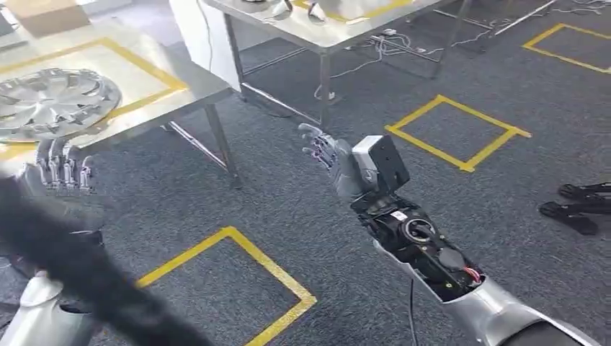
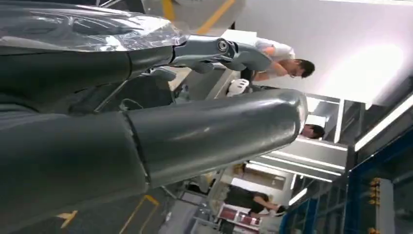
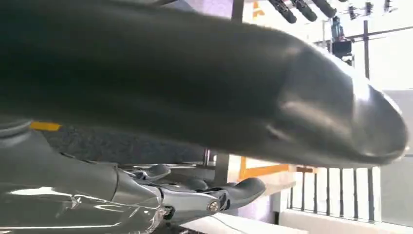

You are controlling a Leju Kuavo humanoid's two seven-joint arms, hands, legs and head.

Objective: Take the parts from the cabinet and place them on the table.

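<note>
My right hand (image 1: pixel 326 151) was out in front of me over the grey carpet, fingers apart, holding nothing; the right wrist view showed the thick dark thumb (image 3: pixel 302 112) and the lighter fingers (image 3: pixel 214 192) extended with nothing between them. My left hand (image 1: pixel 63 171) was raised just beside the near edge of the steel table with the yellow tape rectangle (image 1: pixel 155 101), fingers upright and apart, also holding nothing. In the left wrist view the thumb (image 2: pixel 219 129) and fingers (image 2: pixel 214 51) were spread with only the room behind them.

The round silver spoked hubcap-like part (image 1: pixel 52 101) lay flat on that steel table, inside the tape rectangle, just beyond my left hand. Whether it was the last part I couldn't tell; the cabinet wasn't seen here. A second steel table (image 1: pixel 324 32) stood well beyond the first. Yellow tape squares (image 1: pixel 457 133) marked the carpet to the right of the table.

Risks, as I judged them: the part sat near the table's near edge, and my left hand was close, so a careless swing could nudge it off. The table leg (image 1: pixel 220 144) stood between my hands, and turning could clip it. A dark blurred band (image 1: pixel 94 277) crossed the head view near my left arm.
</note>
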